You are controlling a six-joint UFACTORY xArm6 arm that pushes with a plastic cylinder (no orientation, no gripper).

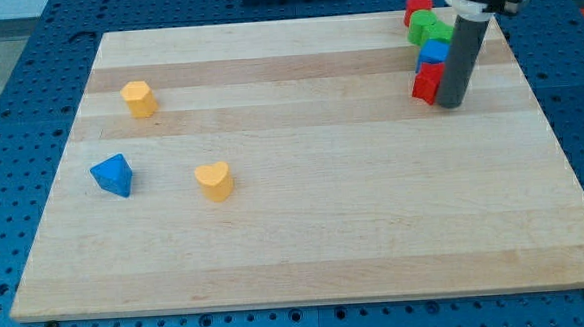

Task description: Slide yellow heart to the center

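The yellow heart lies on the wooden board, left of the middle. My tip stands far off at the view's upper right, touching or just beside a red block. The rod rises from there toward the view's top. The heart and my tip are well apart.
A blue block, a green block and another red block are stacked in a column above the red one, left of the rod. A yellow block sits at the upper left. A blue triangular block sits left of the heart.
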